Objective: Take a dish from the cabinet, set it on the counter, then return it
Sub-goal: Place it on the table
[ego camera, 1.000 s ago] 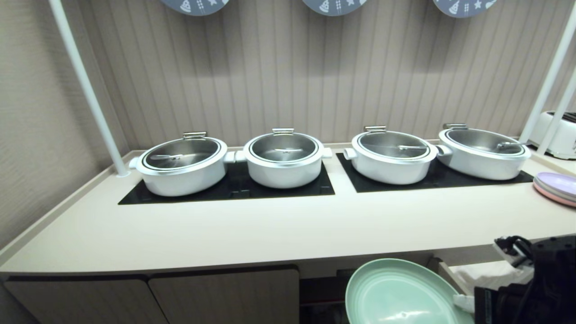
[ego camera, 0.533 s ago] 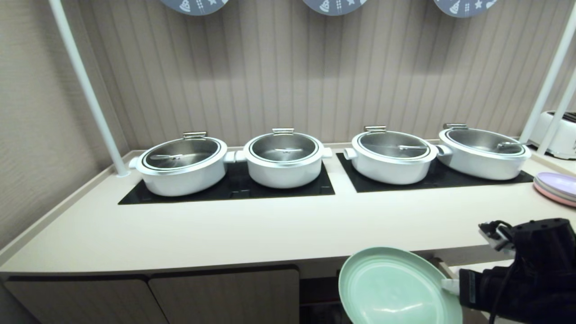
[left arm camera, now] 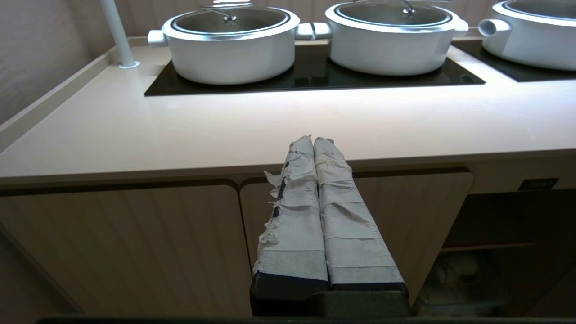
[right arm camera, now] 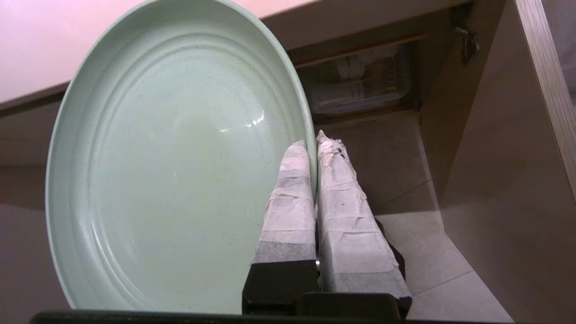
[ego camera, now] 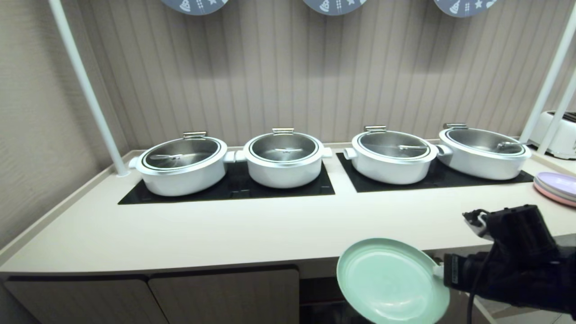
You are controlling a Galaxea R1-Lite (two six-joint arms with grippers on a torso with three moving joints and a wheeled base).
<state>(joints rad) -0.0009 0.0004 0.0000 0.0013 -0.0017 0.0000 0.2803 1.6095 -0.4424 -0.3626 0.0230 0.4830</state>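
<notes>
Head view: at lower right of the frame, the right gripper (ego camera: 438, 271) pinches the dish (ego camera: 391, 281) by its right rim; the pale green dish hangs tilted in front of the counter (ego camera: 252, 234) edge, its top overlapping the worktop, its bottom cut off by the frame. Four white pots (ego camera: 283, 157) sit on black hobs behind; stacked plates (ego camera: 558, 186) are cropped at the right edge.

Left wrist view: the left gripper (left arm camera: 313, 141), taped fingers pressed together and holding nothing, points at closed doors below the counter; the open cabinet (left arm camera: 504, 243) at right is dim inside.

Right wrist view: taped fingers (right arm camera: 292, 198) clamp the dish rim between them; the shelf contents beyond are hard to make out.
</notes>
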